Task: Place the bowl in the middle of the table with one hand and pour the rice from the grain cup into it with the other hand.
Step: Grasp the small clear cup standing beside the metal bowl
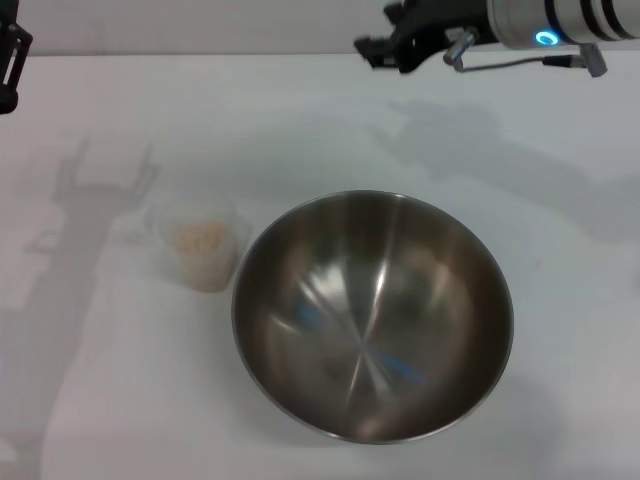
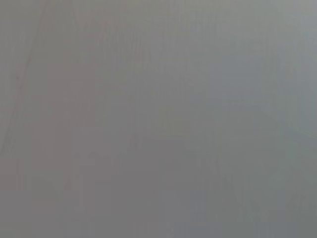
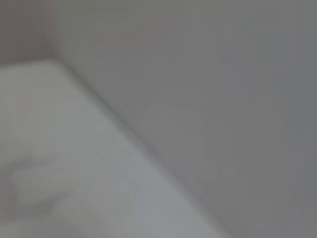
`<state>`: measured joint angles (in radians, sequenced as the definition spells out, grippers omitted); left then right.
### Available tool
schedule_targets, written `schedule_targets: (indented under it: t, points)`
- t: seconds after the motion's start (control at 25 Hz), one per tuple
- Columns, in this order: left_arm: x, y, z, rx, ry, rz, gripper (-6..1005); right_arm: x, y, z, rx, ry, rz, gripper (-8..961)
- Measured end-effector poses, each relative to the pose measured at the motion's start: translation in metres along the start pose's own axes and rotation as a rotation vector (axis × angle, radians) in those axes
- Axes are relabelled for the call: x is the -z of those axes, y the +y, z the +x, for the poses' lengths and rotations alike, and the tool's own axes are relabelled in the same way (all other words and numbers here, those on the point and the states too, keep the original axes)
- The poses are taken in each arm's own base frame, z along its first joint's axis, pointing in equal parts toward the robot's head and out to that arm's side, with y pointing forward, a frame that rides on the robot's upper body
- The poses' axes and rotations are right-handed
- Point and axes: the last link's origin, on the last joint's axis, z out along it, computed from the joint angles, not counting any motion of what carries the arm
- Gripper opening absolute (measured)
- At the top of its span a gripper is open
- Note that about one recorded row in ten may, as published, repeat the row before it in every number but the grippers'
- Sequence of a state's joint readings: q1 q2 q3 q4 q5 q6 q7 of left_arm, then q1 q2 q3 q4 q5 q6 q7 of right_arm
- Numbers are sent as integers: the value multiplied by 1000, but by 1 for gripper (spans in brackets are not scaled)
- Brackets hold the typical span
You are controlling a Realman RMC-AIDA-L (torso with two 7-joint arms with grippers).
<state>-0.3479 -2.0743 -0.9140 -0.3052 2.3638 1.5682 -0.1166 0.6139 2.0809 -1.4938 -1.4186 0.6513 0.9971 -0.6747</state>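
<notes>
Head view shows the bowl [image 1: 372, 315] upright on the white surface [image 1: 560, 330], near the middle. Just beside it, on my left, stands the grain cup [image 1: 200, 243] with rice [image 1: 198, 238] inside. My right end effector [image 1: 375, 50] hangs high at the far edge, my left end effector [image 1: 10, 62] at the far left; the right is part open, the left open.

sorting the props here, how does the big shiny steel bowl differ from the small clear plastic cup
The shiny round stainless-steel bowl is far bigger than the small clear plastic grain cup. The bowl is opaque metal; the cup is see-through. The bowl is empty; the cup holds pale rice. Both stand upright on the white table, neither gripped.
</notes>
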Motion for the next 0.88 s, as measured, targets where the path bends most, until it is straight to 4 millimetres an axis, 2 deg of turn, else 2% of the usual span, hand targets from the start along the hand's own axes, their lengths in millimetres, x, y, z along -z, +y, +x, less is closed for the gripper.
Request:
schedule_targets:
  t: [0.2,0.36,0.4,0.52,0.56,0.6,0.64,0.76,0.8,0.84,0.88]
  points:
    - [1,0,0,1,0,3,832,12,1,1,94,-214,207,478]
    - [1,0,0,2,1,1,832,16,2,4,134,-316,320,478]
    - [1,0,0,2,1,1,831,21,3,9,159,-406,420,478]
    - [0,1,0,4,0,-2,831,25,5,18,169,-500,514,478]
    - [0,1,0,4,-2,-3,831,27,8,23,170,-557,563,478]
    - [0,1,0,4,-2,-3,831,31,14,37,170,-668,653,478]
    - [0,1,0,4,-2,-3,831,31,14,37,170,-668,653,478]
    - [2,1,-1,-1,-9,-7,831,35,26,66,144,-825,737,478]
    - [2,1,-1,-1,-9,-7,831,41,28,91,88,-922,755,477]
    - [2,1,-1,-1,-9,-7,831,41,28,91,88,-922,755,477]
    - [3,2,-2,-6,-13,-12,831,48,23,113,-20,-1001,738,477]
